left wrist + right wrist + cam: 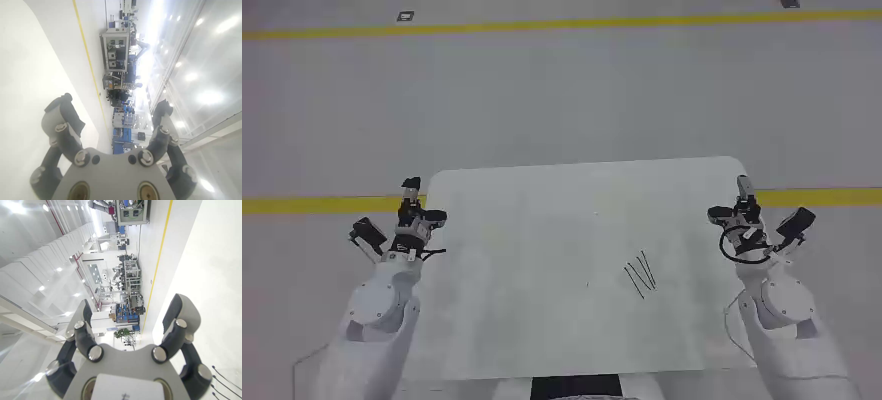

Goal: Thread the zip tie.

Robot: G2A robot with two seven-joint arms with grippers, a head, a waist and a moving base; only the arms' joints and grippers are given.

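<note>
The zip ties (640, 273) lie bunched on the table (542, 250), untouched, nearer my right hand (131, 303), which stands open and empty; my left hand (115, 102) likewise. Step, as I judge it: initial pick-up. Next I must isolate one thin tie lying flat.

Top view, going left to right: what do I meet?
First the left gripper, jaws open → the black zip ties lying on the white table → the right gripper, jaws open.
</note>
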